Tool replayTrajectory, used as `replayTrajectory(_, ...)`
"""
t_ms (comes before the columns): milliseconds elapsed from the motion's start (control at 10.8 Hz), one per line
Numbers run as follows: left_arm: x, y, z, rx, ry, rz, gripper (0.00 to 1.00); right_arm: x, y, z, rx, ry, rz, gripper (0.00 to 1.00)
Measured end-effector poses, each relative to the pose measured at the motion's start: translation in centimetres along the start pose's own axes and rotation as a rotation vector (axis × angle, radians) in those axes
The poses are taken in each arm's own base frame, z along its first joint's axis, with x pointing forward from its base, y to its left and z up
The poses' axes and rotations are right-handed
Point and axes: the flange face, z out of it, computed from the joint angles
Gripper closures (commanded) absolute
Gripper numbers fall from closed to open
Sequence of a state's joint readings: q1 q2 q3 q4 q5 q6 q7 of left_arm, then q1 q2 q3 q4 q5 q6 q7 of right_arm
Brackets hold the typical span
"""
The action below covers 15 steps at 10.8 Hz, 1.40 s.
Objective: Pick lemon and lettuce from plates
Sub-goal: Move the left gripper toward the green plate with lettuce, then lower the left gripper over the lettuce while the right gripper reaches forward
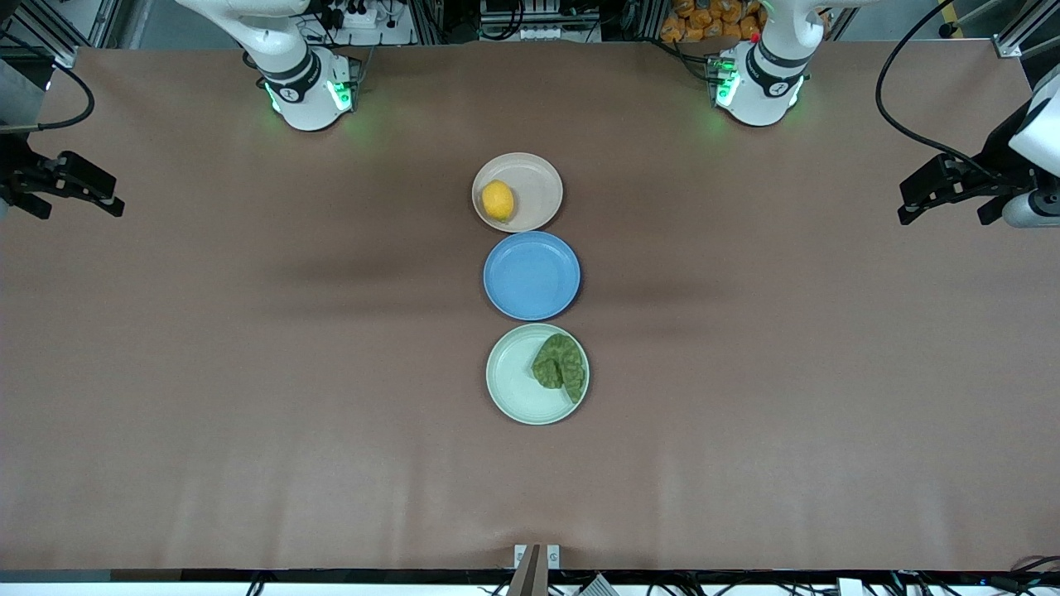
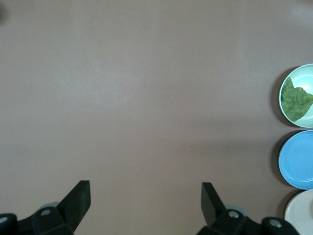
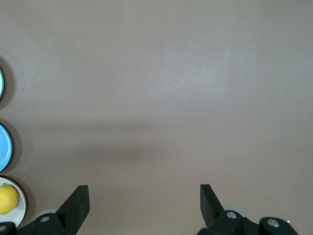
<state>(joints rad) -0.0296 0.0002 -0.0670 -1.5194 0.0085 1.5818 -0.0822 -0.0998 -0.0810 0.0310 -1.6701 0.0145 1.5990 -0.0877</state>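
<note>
A yellow lemon (image 1: 498, 200) lies on the beige-pink plate (image 1: 537, 186), the plate farthest from the front camera. A dark green lettuce leaf (image 1: 561, 366) lies on the mint green plate (image 1: 513, 382), the nearest one. My left gripper (image 1: 944, 217) is open and empty over bare table at the left arm's end. My right gripper (image 1: 81, 211) is open and empty over bare table at the right arm's end. The left wrist view shows the open gripper (image 2: 145, 191) and the lettuce (image 2: 296, 103). The right wrist view shows the open gripper (image 3: 143, 192) and the lemon (image 3: 7, 198).
An empty bright blue plate (image 1: 532, 276) sits between the two other plates, in a line down the table's middle. Brown table surface spreads wide on both sides of the plates. Black cables hang near both grippers.
</note>
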Motion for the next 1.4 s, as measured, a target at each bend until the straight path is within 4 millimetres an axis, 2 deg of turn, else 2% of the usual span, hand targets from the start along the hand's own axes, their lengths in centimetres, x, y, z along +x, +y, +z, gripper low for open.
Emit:
replayTrajectory(372, 0.0, 1.0, 0.3, -0.009, -0.008, 0.017, 0.0, 0.0, 0.0, 0.2, 0.0, -0.005, 0.0, 0.0)
replayTrajectory(651, 1.1, 4.5, 3.0, -0.082, -0.04, 0.062, 0.0, -0.1, 0.0, 0.3, 0.001, -0.013, 0.0, 0.0)
replayTrajectory(1023, 5.1, 14.0, 10.0, -0.191, 0.039, 0.097, 0.0, -0.2, -0.7, 2.0, 0.006, -0.051, -0.014, 0.0)
replayTrajectory(1209, 5.2, 20.2, 13.8, -0.219, 0.055, 0.168, 0.0, -0.2, -2.7, 3.6, 0.008, -0.079, -0.05, 0.0)
replayTrajectory(1395, 4.0, 27.9, 18.4, -0.219, 0.077, 0.279, 0.0, -0.2, -5.2, 6.5, 0.008, -0.112, -0.083, 0.0)
